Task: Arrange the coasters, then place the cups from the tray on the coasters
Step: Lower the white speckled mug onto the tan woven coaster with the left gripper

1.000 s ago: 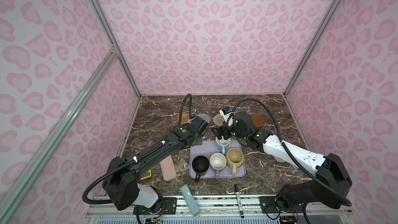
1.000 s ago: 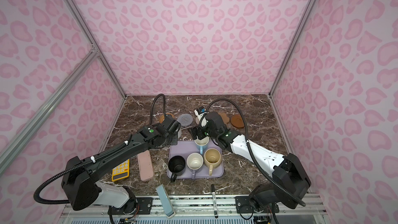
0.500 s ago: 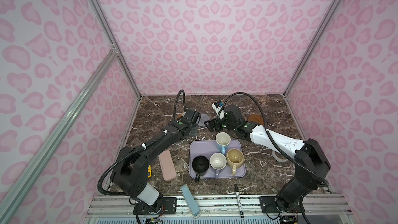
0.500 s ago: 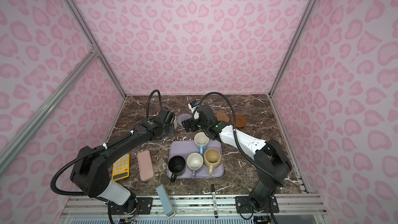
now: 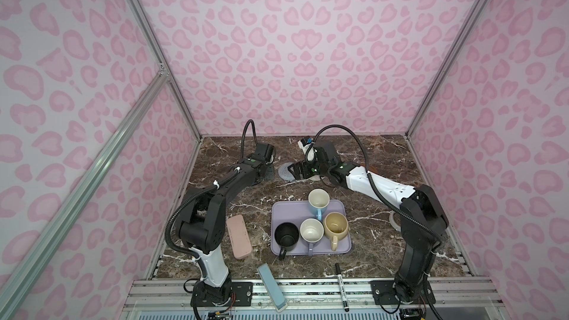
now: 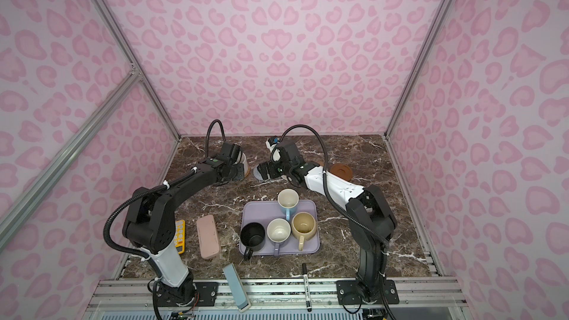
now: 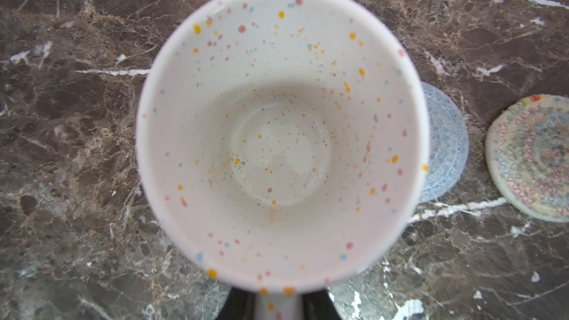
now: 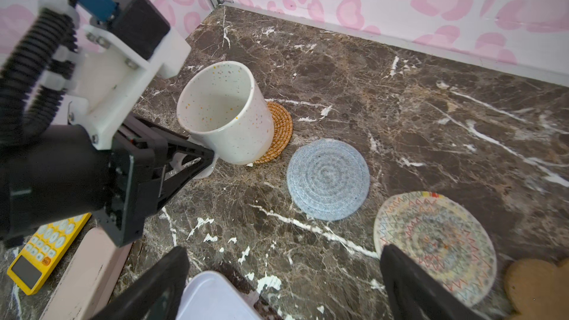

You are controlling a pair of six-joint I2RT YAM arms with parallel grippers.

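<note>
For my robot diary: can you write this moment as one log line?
left gripper: shut on speckled mug | speckled mug: at rattan coaster | right gripper: open, empty

Pink wall panels point(image 5: 292, 41) with darker pink heart-shaped blotches enclose space at 9, 12 and 3 o'clock. Silver aluminium posts point(image 5: 145, 26) at corners; diagonal brace point(image 5: 94, 164) at 9 o'clock. Dark brown marble bench point(image 5: 252, 207), white veins. Slotted metal rail point(image 5: 308, 290) at 6 o'clock. Soft, even light.
</note>
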